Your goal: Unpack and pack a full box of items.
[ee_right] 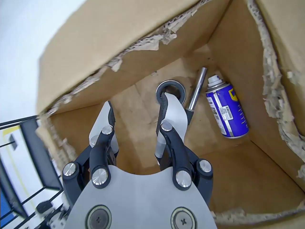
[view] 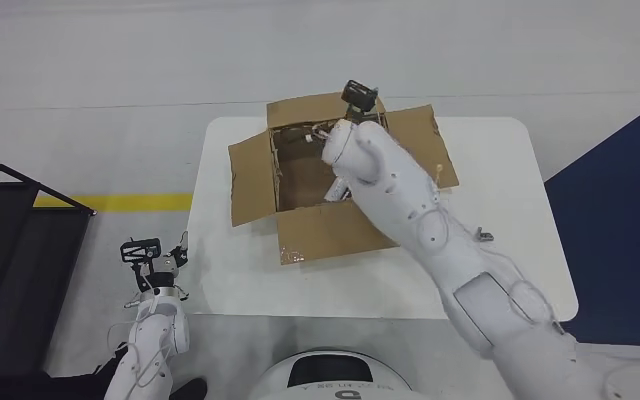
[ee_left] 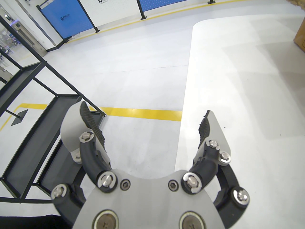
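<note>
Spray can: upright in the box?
No, the spray can lies on its side on the box floor, beside a metal rod.

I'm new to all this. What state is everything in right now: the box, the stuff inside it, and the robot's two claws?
Box, open, flaps folded out, edges torn.
Spray can, lying on its side on the box floor.
Metal rod, lying flat beside the spray can.
Ring, lying flat on the box floor.
Right gripper, open, empty, over the box.
Left gripper, open, empty, away from the box.
</note>
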Controlling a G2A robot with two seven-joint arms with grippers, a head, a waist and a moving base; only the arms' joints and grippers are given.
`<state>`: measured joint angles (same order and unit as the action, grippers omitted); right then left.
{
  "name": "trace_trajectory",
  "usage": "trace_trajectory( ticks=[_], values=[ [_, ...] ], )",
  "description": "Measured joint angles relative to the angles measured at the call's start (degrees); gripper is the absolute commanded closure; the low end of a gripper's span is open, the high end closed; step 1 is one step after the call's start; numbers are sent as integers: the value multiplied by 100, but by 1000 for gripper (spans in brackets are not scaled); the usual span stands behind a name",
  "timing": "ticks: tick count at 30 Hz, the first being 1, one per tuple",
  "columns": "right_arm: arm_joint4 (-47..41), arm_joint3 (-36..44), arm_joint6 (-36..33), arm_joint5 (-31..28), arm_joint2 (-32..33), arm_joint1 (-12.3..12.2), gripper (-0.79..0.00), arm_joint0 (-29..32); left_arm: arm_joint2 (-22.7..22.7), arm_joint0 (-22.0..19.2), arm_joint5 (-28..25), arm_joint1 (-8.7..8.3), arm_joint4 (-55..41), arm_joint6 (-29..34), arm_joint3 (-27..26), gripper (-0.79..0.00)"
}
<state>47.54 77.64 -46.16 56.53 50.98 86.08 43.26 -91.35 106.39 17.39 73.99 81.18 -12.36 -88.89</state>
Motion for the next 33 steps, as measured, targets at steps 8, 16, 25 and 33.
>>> trace_trajectory(
  ticks=[8,16,25,33],
  values=[
    [1021,4661,-1689,-1536,3185,-916,-400,3287,0,0,0,0,0,0,0,-785],
    [473,5356,-1694,-1619,5264,-988,-379,4777,0,0,0,0,0,0,0,-785],
    [1369,3644,-1494,-1335,5461,-1037,-406,4872,0,0,0,0,0,0,0,-785],
    [1495,2455,-1587,-1426,5426,-976,-385,4427,0,0,0,0,0,0,0,-785]
  ],
)
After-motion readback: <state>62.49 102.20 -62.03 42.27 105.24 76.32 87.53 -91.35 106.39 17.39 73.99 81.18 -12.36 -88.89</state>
